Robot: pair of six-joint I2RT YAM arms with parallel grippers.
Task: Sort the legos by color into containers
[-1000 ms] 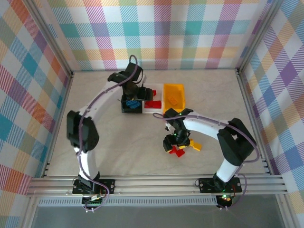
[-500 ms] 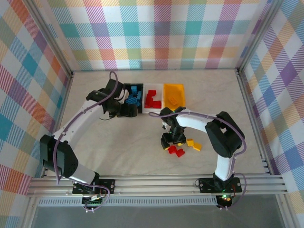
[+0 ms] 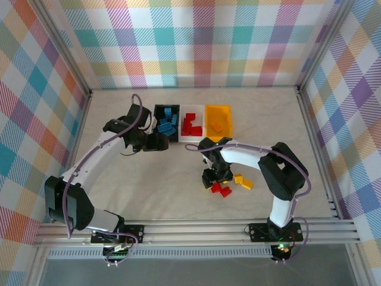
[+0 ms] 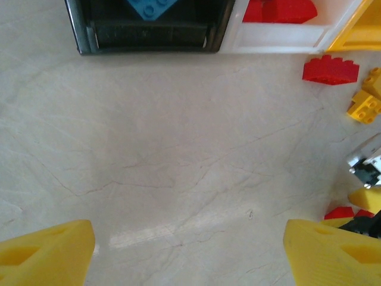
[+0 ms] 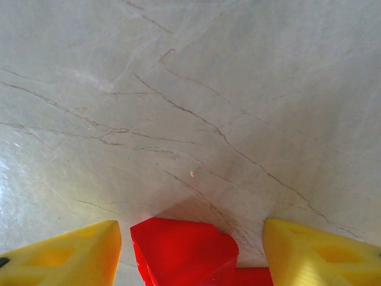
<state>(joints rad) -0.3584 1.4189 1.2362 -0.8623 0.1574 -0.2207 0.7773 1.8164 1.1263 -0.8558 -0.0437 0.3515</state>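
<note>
A pale, veined desk (image 3: pixel 149 179) and its load.
Toward the far edge stand a black bin (image 3: pixel 166 106), a white bin (image 3: pixel 193 139) and an orange bin (image 3: pixel 223 134), side by side in a row, wall against wall. Nearer, right of the middle, a small cluster of red bricks (image 3: pixel 221 190) and yellow bricks (image 3: pixel 241 181) lies loose on the bare surface, well apart from the row.

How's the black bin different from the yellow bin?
The black bin sits at the left end of the row; the yellow bin at the right end. The black bin holds several blue bricks; the yellow bin holds at least one yellow-orange brick. Both are open-topped rectangles of like size, flanking the white bin.
</note>
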